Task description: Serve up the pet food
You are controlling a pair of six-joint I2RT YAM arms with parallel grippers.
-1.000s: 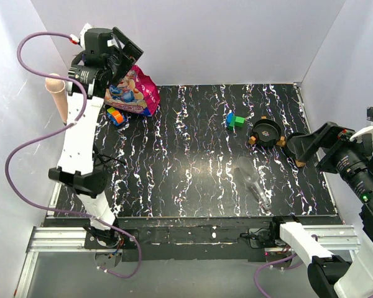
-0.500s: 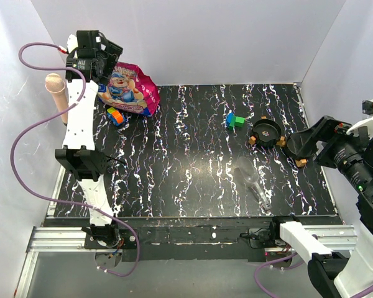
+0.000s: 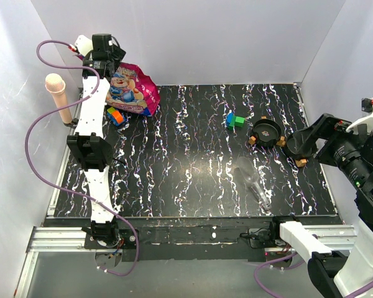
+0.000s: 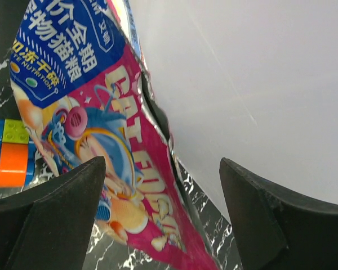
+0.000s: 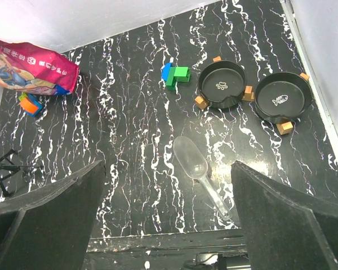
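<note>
My left gripper [image 4: 162,169], spread wide, lines up on the pet food bag [image 4: 96,129] in the upper left of the frame, probably to pinch its top. My right gripper [image 5: 168,166] hangs open near the bowls [image 5: 222,84].

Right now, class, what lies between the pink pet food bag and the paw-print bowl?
The blue-and-green toy blocks, near the paw-print bowl; the rest of the stretch to the pet food bag is bare tabletop. The right wrist view shows it.

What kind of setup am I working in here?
Probably a lab test cell, not a home: plain white walls enclose a black white-veined tabletop, with an aluminium rail along its near edge.
</note>
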